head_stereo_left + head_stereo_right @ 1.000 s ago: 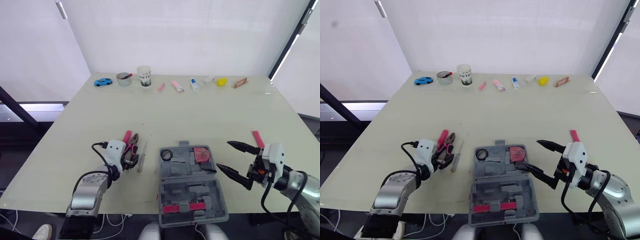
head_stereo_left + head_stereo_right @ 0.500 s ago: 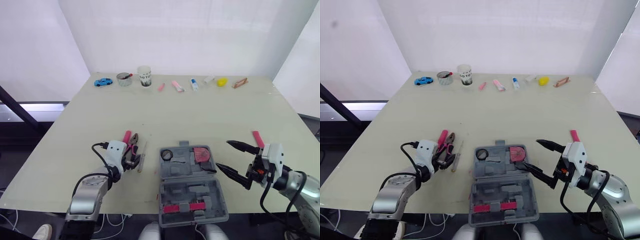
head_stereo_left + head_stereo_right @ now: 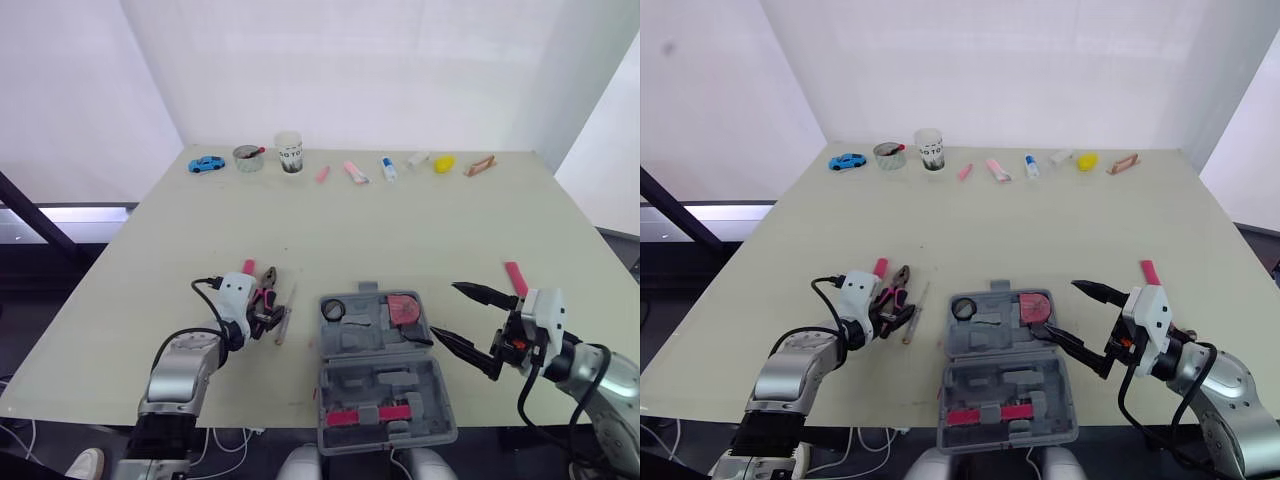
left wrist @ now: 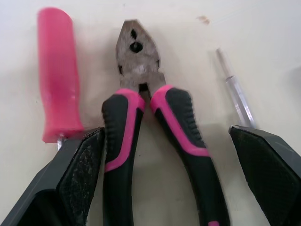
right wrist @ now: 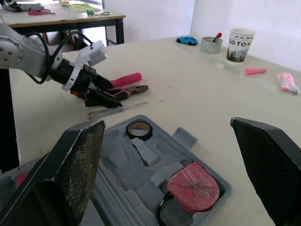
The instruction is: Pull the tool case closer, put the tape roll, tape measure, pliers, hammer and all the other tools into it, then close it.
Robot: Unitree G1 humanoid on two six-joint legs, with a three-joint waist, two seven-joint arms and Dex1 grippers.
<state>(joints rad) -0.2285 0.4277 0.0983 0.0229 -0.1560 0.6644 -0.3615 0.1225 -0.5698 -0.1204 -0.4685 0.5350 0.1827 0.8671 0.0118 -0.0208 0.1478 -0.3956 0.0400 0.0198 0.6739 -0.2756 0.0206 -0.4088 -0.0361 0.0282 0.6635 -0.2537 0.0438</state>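
Left hand (image 4: 171, 155) spread apart, straddling pliers (image 4: 138, 70) handles on counter (image 3: 400, 230), set to grip. Right hand (image 3: 445, 310) also apart, hovers beside open case (image 3: 372, 342), prob to steady it

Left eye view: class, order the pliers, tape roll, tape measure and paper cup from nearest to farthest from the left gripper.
1. pliers, right at the left gripper.
2. tape roll, in the tool case, on its left side.
3. tape measure, on the case's right side.
4. paper cup, at the far edge of the table.
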